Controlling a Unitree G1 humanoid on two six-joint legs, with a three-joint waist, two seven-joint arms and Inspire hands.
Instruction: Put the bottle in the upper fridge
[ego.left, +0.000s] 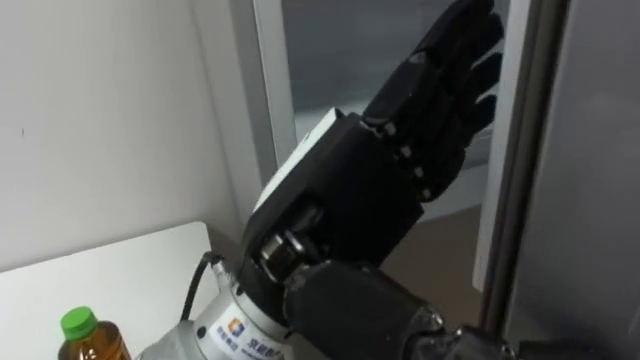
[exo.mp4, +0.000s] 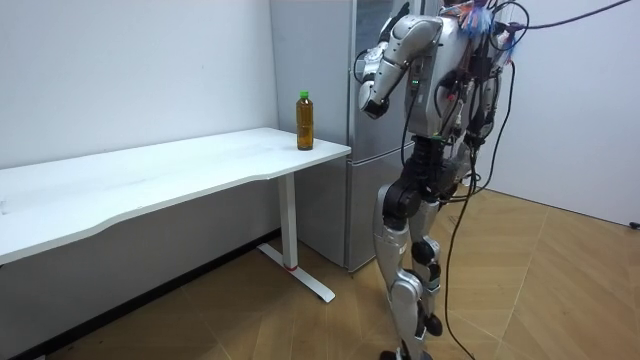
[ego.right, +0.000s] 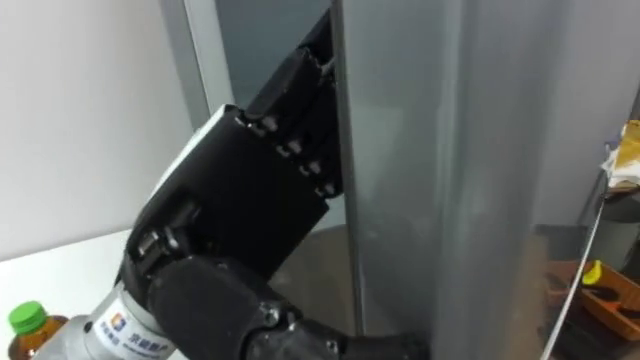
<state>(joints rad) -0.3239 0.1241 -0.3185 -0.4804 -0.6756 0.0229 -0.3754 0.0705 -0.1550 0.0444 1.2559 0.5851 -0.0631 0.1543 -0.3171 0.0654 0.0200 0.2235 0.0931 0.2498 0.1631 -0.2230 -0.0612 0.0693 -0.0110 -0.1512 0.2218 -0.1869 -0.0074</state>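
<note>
A bottle (ego.left: 88, 338) of amber liquid with a green cap stands upright near the end of the white table (ego.left: 110, 275), at the bottom left of the eye views; the room view shows the bottle (exo.mp4: 305, 120) close to the fridge. My left hand (ego.left: 400, 150) is raised in front of the tall grey fridge (exo.mp4: 365, 150). Its fingers (ego.left: 455, 70) are nearly straight and reach to the edge of the fridge door (ego.left: 505, 190). In the right eye view the door edge (ego.right: 400, 180) hides the fingers of that hand (ego.right: 250, 190). The hand holds nothing.
I stand upright on a wooden floor (exo.mp4: 560, 290), close to the fridge, with the white table (exo.mp4: 150, 175) at my left along a white wall (ego.left: 100, 120). Free floor lies behind me.
</note>
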